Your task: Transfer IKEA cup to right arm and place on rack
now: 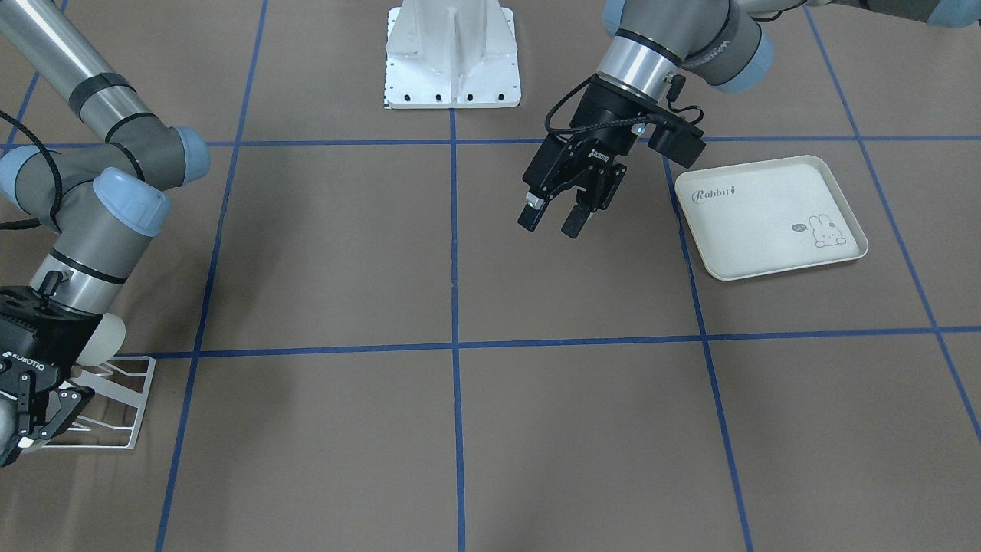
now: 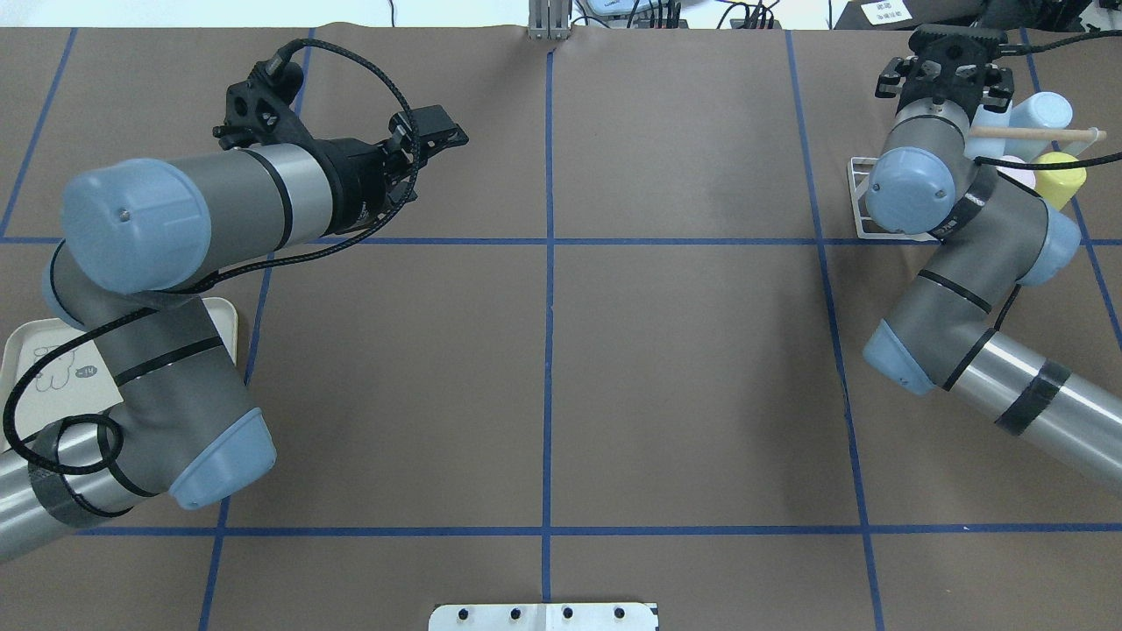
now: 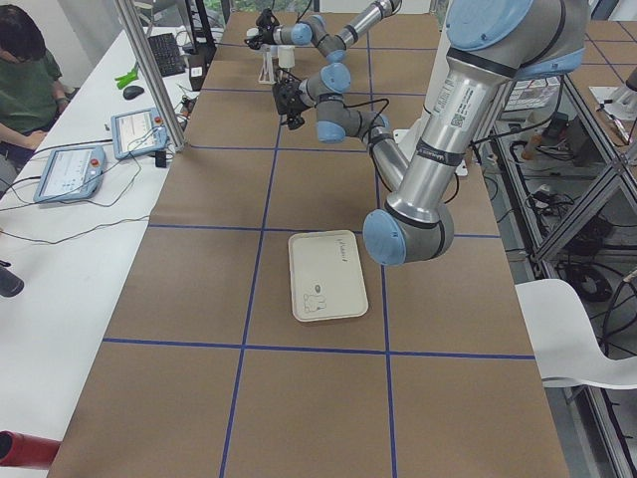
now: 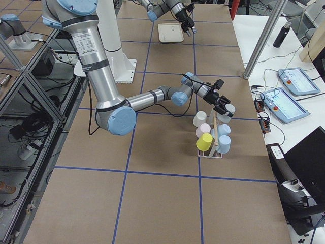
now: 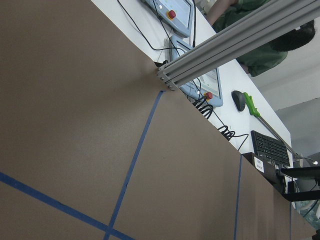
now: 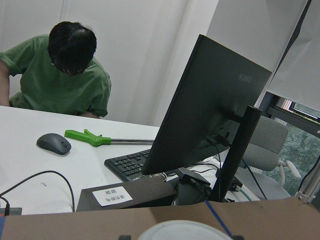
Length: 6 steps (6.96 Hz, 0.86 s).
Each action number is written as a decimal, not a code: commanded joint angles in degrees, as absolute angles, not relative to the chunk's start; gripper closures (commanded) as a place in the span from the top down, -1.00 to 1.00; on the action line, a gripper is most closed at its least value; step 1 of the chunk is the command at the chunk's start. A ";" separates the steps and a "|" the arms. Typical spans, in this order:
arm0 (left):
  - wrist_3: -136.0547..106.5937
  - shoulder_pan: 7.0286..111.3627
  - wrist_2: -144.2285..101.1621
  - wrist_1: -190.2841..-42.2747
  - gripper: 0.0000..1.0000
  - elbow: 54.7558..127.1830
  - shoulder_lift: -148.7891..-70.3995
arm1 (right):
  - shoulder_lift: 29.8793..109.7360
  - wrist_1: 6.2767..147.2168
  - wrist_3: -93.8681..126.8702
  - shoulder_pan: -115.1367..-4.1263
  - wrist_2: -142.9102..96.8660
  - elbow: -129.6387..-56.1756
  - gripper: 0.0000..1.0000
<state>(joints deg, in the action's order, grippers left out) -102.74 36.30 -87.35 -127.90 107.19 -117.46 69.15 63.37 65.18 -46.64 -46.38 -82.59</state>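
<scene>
The IKEA cup (image 6: 175, 231) was found at the rack (image 1: 126, 387), its pale rim framed between the fingers of the right gripper (image 1: 38, 425). Whether those fingers were pressing on it or merely standing either side of it could not be told. The left gripper (image 1: 558, 218) was held well apart from the rack, its fingers spread and nothing between them.

It was judged that the cup could be dropped or left crooked if it were let go before a prong was seated inside it. The other cups (image 4: 205, 134) crowded on the rack could be knocked loose when the fingers were drawn back. The rack's wooden dowel (image 2: 1034, 132) could also be struck by the wrist, since it lay close to the gripper.

"ROBOTIQ" was read on the 2 grippers, "Rabbit" on the tray (image 1: 774, 218) far from the rack, and "HUAWEI" on the monitor (image 6: 210, 115) seen beyond the rack. The white label (image 6: 112, 196) below the monitor was printed too small to be read.
</scene>
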 commanded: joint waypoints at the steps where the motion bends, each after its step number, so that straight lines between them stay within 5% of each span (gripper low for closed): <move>1: -102.74 36.30 -87.36 -127.97 1.00 107.49 -117.42 | 69.61 63.28 65.13 -46.14 -46.49 -82.53 0.97; 6: -102.39 37.00 -89.21 -127.53 1.00 109.86 -116.90 | 69.26 60.11 58.82 -53.40 -63.22 -92.60 1.00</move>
